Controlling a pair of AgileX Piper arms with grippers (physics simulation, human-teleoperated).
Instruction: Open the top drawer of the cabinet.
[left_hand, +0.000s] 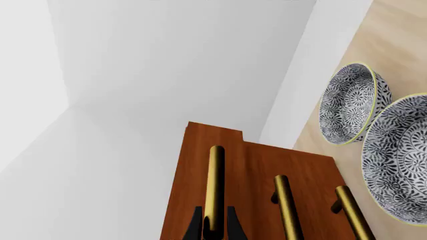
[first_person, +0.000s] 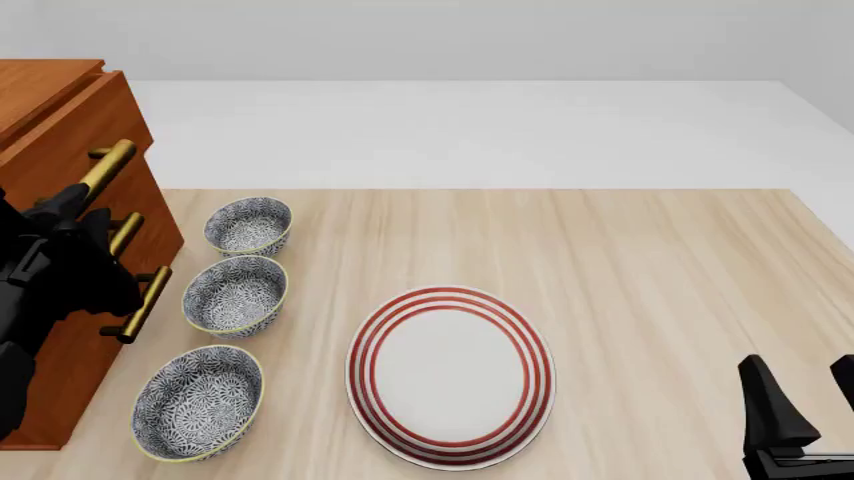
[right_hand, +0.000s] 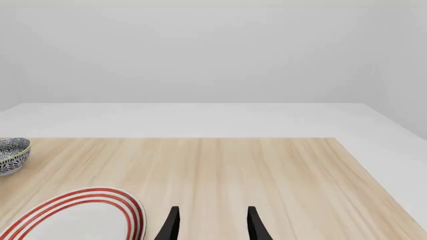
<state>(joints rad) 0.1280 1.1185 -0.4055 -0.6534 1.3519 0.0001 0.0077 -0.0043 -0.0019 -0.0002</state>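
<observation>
The left gripper (left_hand: 215, 225) is clamped on the top drawer's handle (left_hand: 215, 185); a skewed pull could slip it off.

Even, bright, diffuse light fills all three views, with no visible lamp and no hard shadows; only faint soft shading sits under the patterned bowls (first_person: 236, 295) and the red-ringed plate (first_person: 451, 375) on the pale wooden table (first_person: 667, 270). The brass bar handles (left_hand: 215, 185) carry a smooth lengthwise sheen without harsh glare. Everything renders sharp from near to far, with no blur, grain or bending at the edges.
</observation>
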